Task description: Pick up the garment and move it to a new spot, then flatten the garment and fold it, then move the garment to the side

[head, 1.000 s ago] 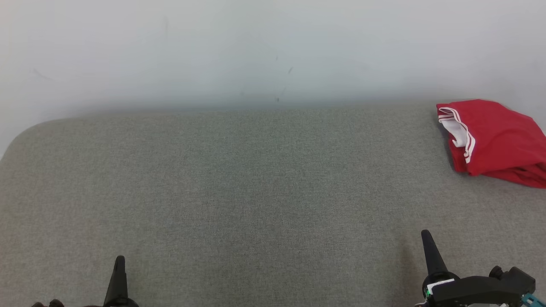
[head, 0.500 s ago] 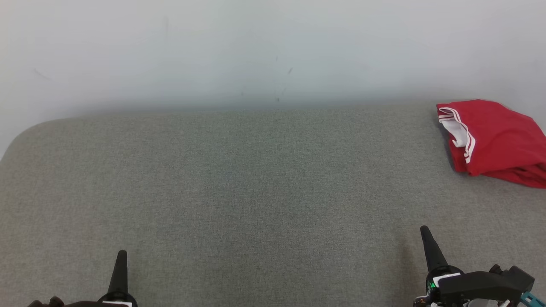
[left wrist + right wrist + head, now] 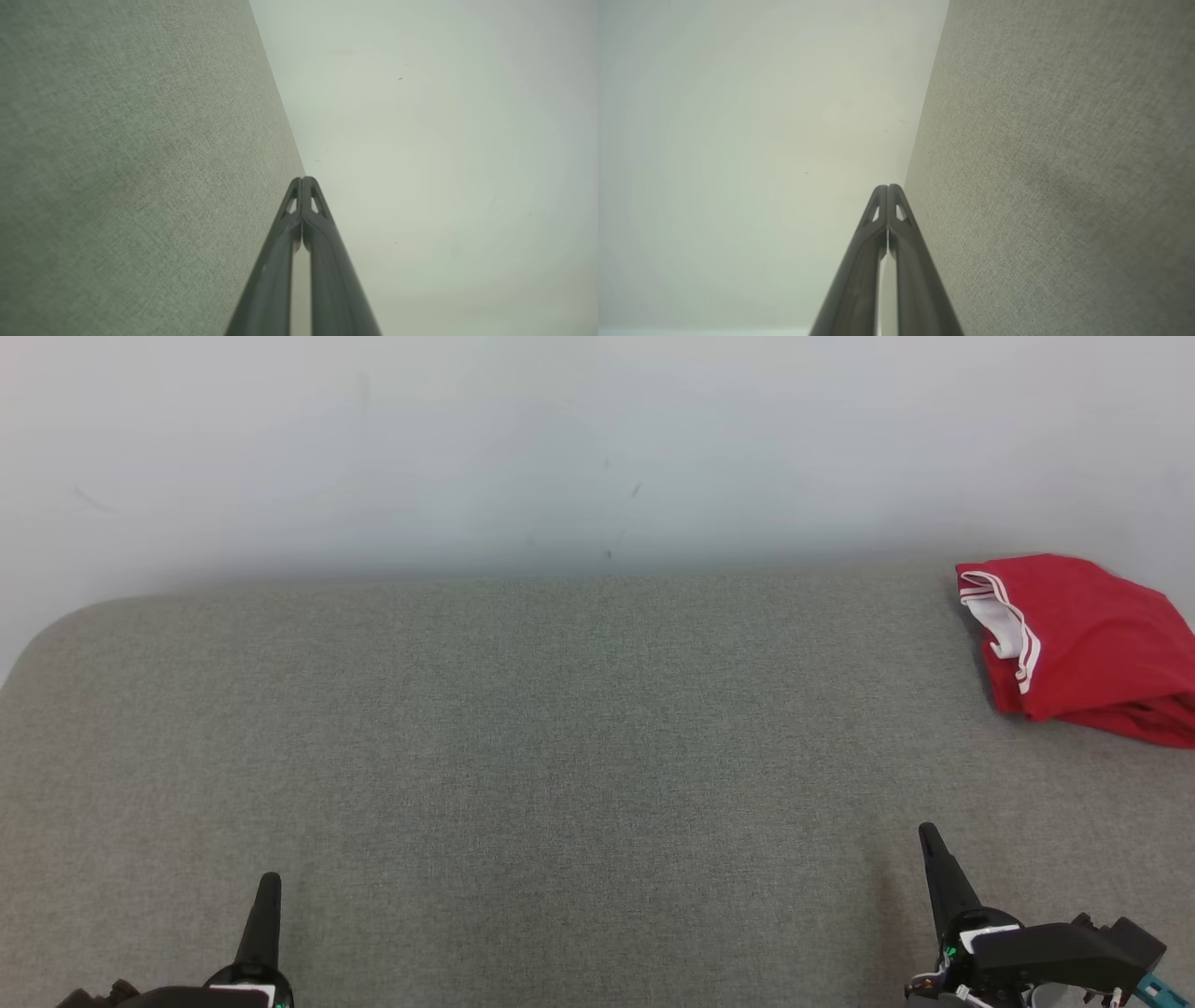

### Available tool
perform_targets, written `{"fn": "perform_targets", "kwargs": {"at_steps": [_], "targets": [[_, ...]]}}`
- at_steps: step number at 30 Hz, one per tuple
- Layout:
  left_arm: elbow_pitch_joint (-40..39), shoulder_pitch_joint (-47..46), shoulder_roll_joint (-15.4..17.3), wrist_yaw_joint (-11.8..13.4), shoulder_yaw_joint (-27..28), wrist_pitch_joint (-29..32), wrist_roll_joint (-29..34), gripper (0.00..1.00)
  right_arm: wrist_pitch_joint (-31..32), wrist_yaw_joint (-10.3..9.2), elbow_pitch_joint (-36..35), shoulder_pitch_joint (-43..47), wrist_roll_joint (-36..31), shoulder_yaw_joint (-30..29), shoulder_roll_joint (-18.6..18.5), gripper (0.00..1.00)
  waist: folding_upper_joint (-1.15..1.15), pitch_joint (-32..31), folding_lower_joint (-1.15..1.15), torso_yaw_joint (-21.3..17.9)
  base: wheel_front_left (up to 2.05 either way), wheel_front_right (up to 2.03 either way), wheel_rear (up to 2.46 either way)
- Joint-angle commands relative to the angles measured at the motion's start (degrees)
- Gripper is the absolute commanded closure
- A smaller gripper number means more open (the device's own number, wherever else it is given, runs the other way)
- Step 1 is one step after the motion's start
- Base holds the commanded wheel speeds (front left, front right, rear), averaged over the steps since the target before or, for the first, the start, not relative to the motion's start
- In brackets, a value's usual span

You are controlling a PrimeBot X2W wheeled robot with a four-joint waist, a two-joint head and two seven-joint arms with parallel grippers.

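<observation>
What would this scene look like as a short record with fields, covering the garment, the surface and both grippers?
garment: red with white trim, lying in layers at the far right, cut off by the head view's edge
surface: grey fabric, the garment lies on it
left gripper: shut, holding nothing, near side on the left
right gripper: shut, holding nothing, near side on the right, apart from the garment
backdrop: pale wall

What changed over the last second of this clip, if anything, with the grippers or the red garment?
Both the left gripper and the right gripper crept a little up the head view, away from the robot, each shut and empty. Nothing was grasped or released. The red garment stayed put at the far right of the grey surface.
</observation>
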Motion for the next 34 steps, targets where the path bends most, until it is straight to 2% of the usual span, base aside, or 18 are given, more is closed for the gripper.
{"fn": "perform_targets", "kwargs": {"at_steps": [1, 25, 34], "targets": [[-0.1, -1.1, 0.2, -0.6, 0.2, 0.4, -1.6, 1.0, 0.4, -0.09, -0.1, -0.8, 1.5, -0.2, 0.3, 1.0, 0.0, 0.0, 0.0, 0.0, 0.0, 0.0, 0.0], [0.5, -2.5, 0.2, -1.0, 0.6, 3.0, -12.2, 1.0, 3.2, -0.11, 0.5, -1.9, 10.8, -1.2, 0.8, 1.0, 0.0, 0.0, 0.0, 0.0, 0.0, 0.0, 0.0], [0.6, -2.8, 0.2, -1.0, 0.7, 3.5, -14.0, 1.0, 3.7, -0.12, 0.6, -2.2, 12.4, -1.4, 0.9, 1.0, 0.0, 0.0, 0.0, 0.0, 0.0, 0.0, 0.0]]}}
